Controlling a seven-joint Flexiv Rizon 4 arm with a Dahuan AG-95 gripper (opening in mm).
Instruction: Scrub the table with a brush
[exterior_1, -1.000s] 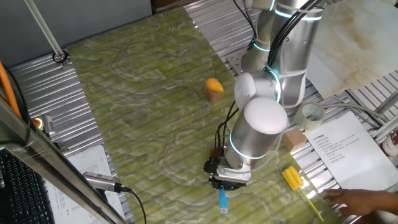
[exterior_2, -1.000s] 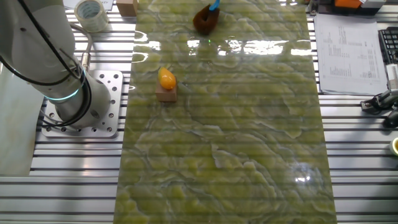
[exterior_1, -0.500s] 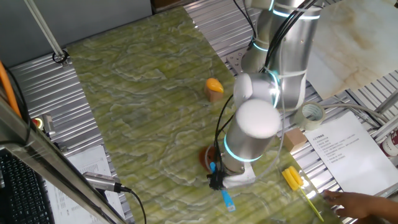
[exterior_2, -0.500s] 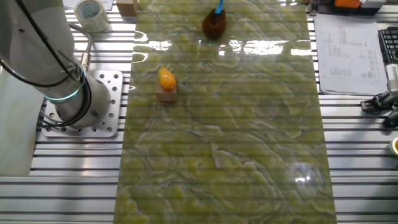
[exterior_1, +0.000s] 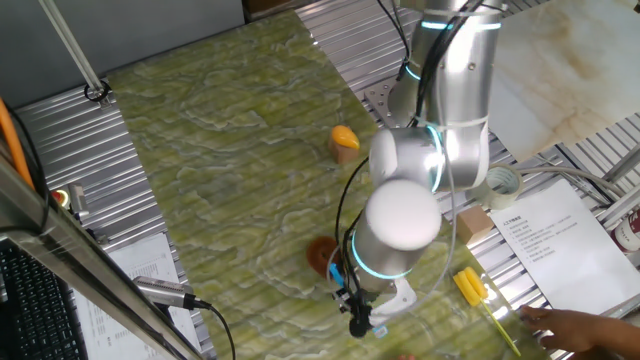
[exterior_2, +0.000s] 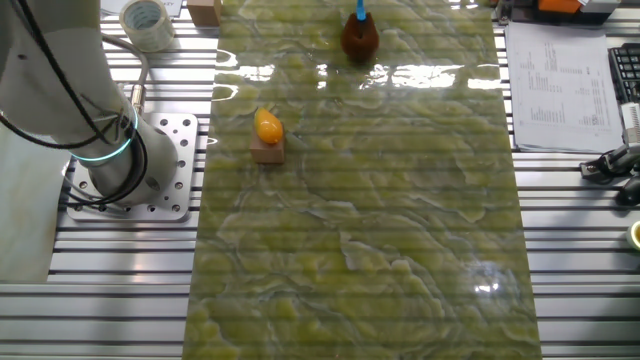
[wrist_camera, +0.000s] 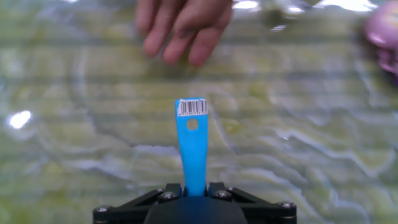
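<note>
The gripper (wrist_camera: 194, 190) pinches the brush (wrist_camera: 192, 140) by its light-blue handle, bristles pressed on the table (exterior_1: 220, 170) near its edge. A person's hand (wrist_camera: 183, 25) hovers just beyond the handle's tip. A small orange object (exterior_2: 267, 127) sits well apart.

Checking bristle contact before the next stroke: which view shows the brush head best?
The other fixed view: the brush bristles sit unobstructed on the table. One fixed view shows them beside the arm. The hand view shows only the blue handle.
</note>
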